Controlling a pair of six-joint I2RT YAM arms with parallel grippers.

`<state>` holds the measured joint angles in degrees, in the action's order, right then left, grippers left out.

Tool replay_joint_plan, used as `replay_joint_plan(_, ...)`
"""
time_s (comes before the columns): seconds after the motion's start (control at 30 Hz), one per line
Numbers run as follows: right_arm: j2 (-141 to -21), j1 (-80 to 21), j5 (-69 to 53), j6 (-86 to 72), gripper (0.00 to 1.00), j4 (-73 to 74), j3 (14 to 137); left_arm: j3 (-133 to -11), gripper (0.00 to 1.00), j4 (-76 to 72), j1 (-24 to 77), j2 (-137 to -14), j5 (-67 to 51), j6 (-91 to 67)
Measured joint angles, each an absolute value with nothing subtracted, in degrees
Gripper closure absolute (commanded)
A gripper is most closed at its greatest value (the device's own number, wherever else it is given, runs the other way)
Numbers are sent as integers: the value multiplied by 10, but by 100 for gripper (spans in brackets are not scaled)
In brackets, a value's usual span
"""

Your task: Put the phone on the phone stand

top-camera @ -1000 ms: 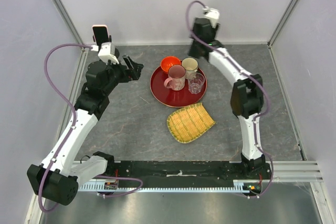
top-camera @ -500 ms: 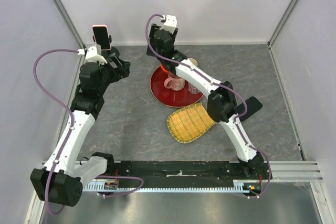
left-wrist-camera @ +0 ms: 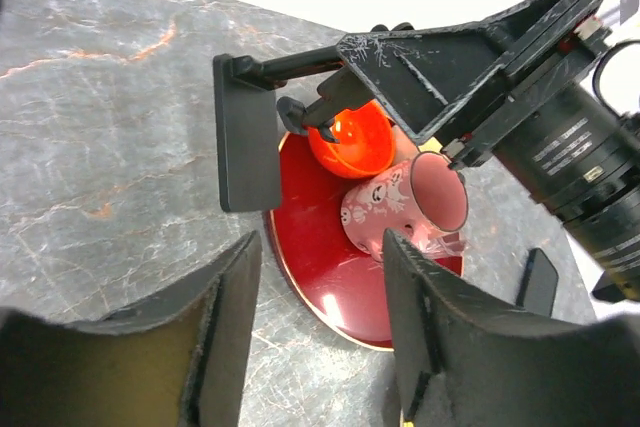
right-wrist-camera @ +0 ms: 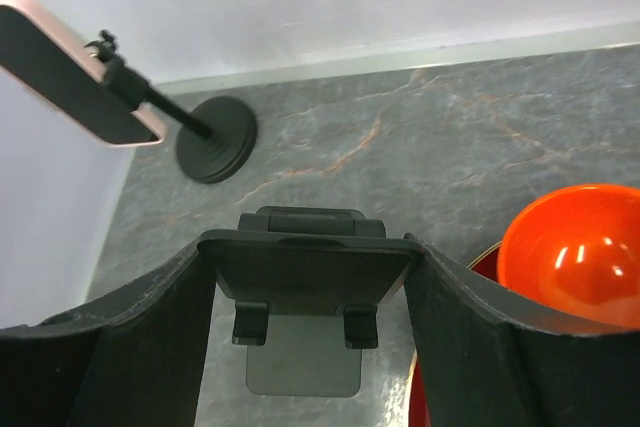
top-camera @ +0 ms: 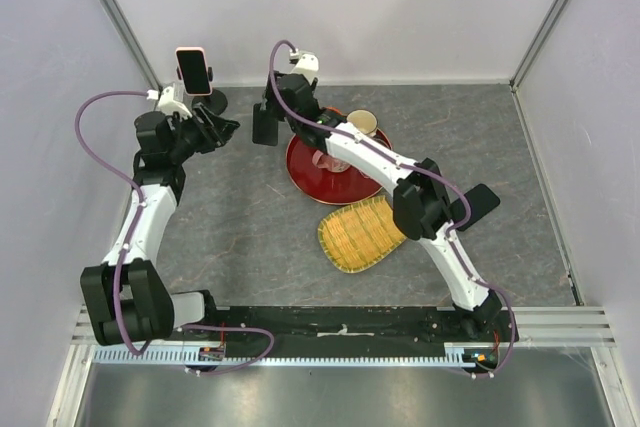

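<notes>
The phone (top-camera: 192,69) sits gripped in a clamp mount (right-wrist-camera: 215,137) at the far left corner, close to the wall. It is probably rigid, light and slick-faced (glass, so no hard squeeze), and its long edges look like the best hold. The left gripper (left-wrist-camera: 318,257) hovers nearby, jaws apart and empty. The right gripper (right-wrist-camera: 310,252) clamps the black phone stand (left-wrist-camera: 248,147) beside the red tray (top-camera: 340,195).
</notes>
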<state>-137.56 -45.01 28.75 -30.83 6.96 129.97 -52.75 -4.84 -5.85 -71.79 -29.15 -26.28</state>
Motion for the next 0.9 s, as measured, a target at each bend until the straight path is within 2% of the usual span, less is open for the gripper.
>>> replay_joint_plan(0.07, -1362, -445, 252, -327, 100, 91, 1298, -519, 46, -69, -70, -726, -327, -271)
replay_joint_plan(0.2, -1329, -436, 197, -353, 100, 111, 1287, -516, 35, -104, -70, -732, -386, -273)
replay_joint_plan(0.27, -1308, -432, 170, -362, 100, 117, 1276, -520, 35, -119, -70, -742, -414, -274)
replay_joint_plan(0.33, -1288, -429, 144, -367, 100, 118, 1263, -521, 49, -130, -70, -754, -434, -274)
replay_joint_plan(0.4, -1271, -425, 117, -367, 100, 120, 1253, -521, 54, -135, -70, -761, -446, -273)
replay_joint_plan(0.57, -1256, -419, 41, -359, 100, 121, 1251, -521, 38, -161, -70, -760, -477, -259)
replay_joint_plan(0.7, -1256, -417, 7, -353, 100, 127, 1251, -521, 44, -185, -70, -760, -498, -257)
replay_joint_plan(0.77, -1255, -417, 3, -352, 100, 130, 1248, -521, 40, -185, -70, -760, -494, -257)
replay_joint_plan(0.9, -1241, -417, 18, -359, 100, 134, 1218, -511, 40, -186, -56, -744, -456, -257)
